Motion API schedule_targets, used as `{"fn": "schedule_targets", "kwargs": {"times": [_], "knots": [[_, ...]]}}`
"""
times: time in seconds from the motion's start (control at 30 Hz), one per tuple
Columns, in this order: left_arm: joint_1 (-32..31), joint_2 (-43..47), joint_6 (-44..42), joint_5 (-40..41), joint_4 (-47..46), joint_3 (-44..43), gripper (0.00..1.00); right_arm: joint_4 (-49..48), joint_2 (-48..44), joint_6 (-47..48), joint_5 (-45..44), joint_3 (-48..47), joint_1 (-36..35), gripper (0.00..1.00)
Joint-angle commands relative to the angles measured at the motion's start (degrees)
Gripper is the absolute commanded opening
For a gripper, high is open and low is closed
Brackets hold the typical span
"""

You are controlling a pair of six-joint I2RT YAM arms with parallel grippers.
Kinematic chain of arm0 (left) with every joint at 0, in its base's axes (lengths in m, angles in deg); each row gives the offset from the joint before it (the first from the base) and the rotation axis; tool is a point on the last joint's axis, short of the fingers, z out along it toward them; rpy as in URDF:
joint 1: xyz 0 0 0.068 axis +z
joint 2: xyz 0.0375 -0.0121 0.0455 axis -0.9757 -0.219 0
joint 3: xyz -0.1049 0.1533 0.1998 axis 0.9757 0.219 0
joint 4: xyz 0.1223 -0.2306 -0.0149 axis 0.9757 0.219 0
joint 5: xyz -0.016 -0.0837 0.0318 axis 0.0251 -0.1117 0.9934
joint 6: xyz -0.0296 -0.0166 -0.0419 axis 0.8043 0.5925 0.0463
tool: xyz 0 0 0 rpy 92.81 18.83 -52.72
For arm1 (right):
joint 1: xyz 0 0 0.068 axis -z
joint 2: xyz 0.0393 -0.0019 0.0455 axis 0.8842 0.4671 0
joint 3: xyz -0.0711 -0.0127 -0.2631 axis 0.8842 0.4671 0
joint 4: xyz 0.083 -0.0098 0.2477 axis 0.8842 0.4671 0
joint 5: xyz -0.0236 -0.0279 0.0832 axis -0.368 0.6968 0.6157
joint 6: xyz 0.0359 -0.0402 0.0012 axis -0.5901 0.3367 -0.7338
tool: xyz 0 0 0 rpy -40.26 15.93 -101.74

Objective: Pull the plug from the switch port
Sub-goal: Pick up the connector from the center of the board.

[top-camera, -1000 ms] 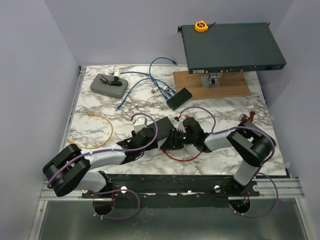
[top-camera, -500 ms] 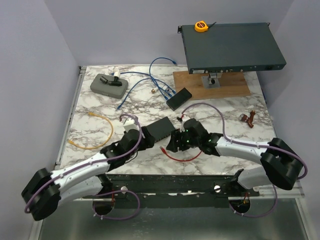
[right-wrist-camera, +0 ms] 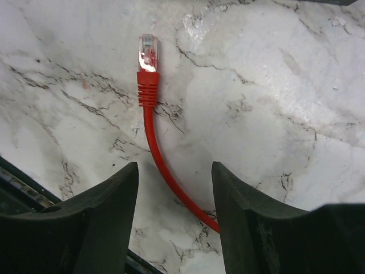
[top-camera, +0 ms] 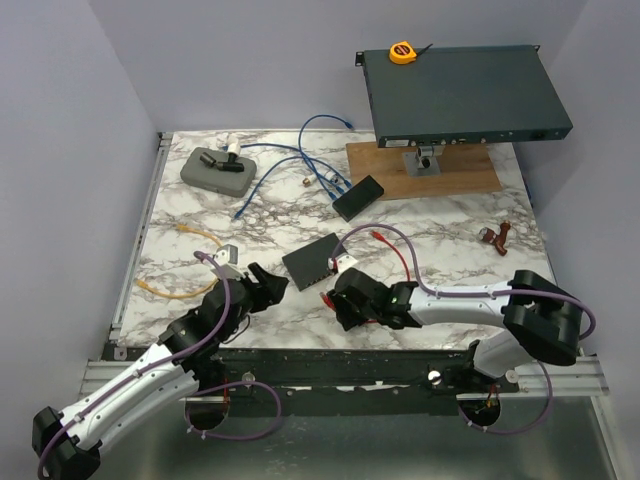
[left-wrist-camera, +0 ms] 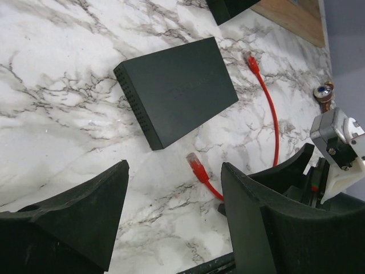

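**Plug's out of the switch, both grippers sitting empty**

In the top view the small matt-black rectangular switch box lies flat on the white marble tabletop. The clear-tipped red plug lies loose at about 5 o'clock from it, near but not touching, so it's not in any port.

From the right gripper the plug is pretty much dead ahead, around 12 o'clock in its wrist view. The thin red patch cable trails back from it toward 5 o'clock, lying on the marble and passing through the gap between the fingers. Those jaws are apart and not pinching anything as far as I can see.

The left gripper is spread wide too, with nothing in it. From there the switch is up at 12 o'clock with its long side running roughly 8 to 2, and the plug is just ahead. The right arm is clearly the nearer one to the plug.

A second ago both arms were huddled right over the switch, hiding most of it, and the red cable was a loop at 6 o'clock of them. Now both have drawn back toward the near edge and the switch is in full view. The cable's far end now lies out at about 2 o'clock of the box. I'd call the pull done, with the right gripper now closing on the red cable to move it aside
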Motion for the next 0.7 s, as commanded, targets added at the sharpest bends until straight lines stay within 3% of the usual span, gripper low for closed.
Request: {"fn": "schedule_targets", "kwargs": {"times": [0.0,0.17,0.53,0.67], "knots": [[0.4,1.9,1.2,0.0,4.6,1.4,0.66,0.4,2.3,1.2,-3.5,-1.2,-0.8,0.55],[0.4,2.2,1.5,0.6,5.0,1.4,0.66,-0.1,2.5,1.2,-3.4,-0.9,-1.2,0.47],[0.5,2.2,0.1,0.4,4.8,-0.3,0.66,1.6,-1.0,-0.1,-3.0,-0.1,-1.8,0.03],[0.5,2.9,-1.2,1.1,4.6,-2.9,0.65,7.1,-7.8,-1.1,-6.3,-3.8,-1.8,0.01]]}}
